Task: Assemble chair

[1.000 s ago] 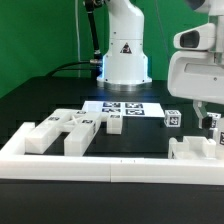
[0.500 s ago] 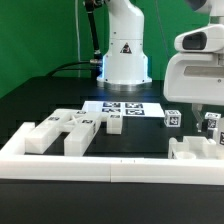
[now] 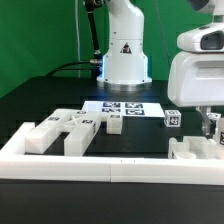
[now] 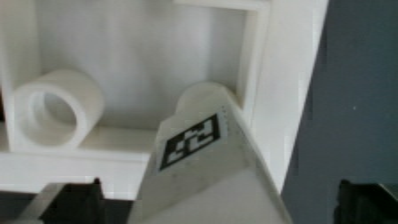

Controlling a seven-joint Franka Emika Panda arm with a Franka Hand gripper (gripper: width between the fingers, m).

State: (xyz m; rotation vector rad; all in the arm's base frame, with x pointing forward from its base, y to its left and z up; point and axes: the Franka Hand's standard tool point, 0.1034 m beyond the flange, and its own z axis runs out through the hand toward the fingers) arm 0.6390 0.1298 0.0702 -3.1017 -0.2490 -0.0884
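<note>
The chair's parts are chunky white blocks with small tags. Several lie loose at the exterior view's left. One larger piece sits in the corner of the rail at the right. My gripper hangs just above that piece. In the wrist view this piece shows a round hole and a narrow upright tagged part. My gripper is open, with one dark fingertip on each side of the tagged part and a gap to it on both sides.
A long low white rail borders the table's front. The marker board lies in the middle before the robot's base. A small tagged cube stands right of the board.
My hand has shifted a little toward the exterior view's right. The jaws stay open and the parts have not moved.
</note>
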